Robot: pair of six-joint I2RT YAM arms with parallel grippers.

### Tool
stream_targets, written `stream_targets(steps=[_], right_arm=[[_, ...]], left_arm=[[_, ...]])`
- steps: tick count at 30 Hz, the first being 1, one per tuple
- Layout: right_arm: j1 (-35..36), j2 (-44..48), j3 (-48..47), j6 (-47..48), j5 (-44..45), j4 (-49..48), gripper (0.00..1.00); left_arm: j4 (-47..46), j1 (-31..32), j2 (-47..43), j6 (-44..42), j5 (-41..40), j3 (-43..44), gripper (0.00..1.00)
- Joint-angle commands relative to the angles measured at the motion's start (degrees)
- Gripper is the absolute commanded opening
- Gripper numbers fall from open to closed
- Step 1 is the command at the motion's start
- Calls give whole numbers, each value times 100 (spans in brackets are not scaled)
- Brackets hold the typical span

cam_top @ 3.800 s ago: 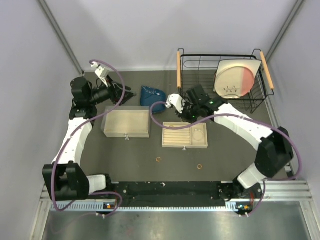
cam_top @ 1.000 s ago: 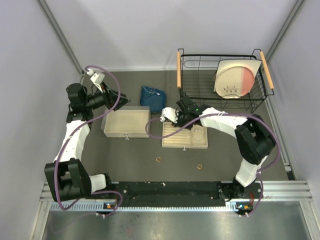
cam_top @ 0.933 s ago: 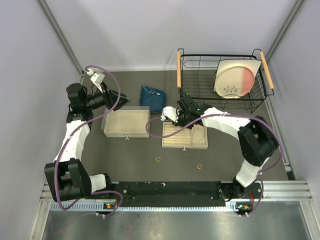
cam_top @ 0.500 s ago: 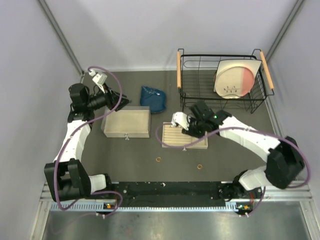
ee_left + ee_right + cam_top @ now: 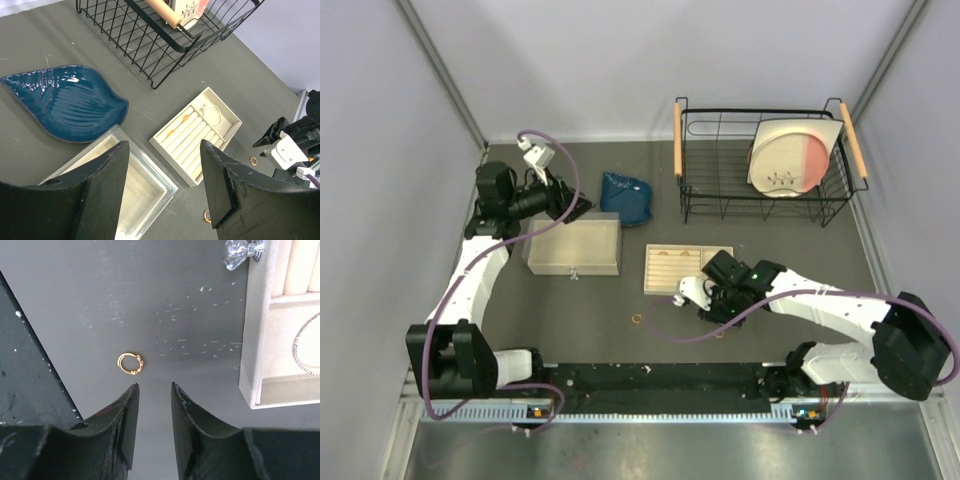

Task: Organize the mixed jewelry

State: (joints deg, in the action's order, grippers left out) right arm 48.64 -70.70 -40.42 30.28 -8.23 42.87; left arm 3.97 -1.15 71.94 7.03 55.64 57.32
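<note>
My right gripper (image 5: 154, 386) moved off the tray (image 5: 662, 268) to the near edge, fingers parted near a gold ring (image 5: 129, 363), left gripper (image 5: 164, 150) spread wide, grey tabletop (image 5: 590, 305), pale walls (image 5: 570, 60).

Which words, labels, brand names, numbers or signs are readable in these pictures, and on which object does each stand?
No readable text in any view.
The plate in the wire rack: a small dark pattern, too small to read as letters.
The tray, blue dish and gold ring: no writing shows.
</note>
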Motion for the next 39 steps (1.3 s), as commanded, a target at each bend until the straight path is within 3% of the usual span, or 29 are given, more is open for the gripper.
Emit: stream_targets(steps=[1, 13, 39], right_arm=[[14, -75, -53, -303, -73, -270, 32], [40, -401, -44, -286, -407, -297, 32], [330, -884, 105, -304, 84, -657, 26]], left_arm=[[16, 71, 30, -140, -132, 183, 64], [34, 88, 74, -175, -176, 86, 64], [69, 88, 162, -237, -158, 122, 64]])
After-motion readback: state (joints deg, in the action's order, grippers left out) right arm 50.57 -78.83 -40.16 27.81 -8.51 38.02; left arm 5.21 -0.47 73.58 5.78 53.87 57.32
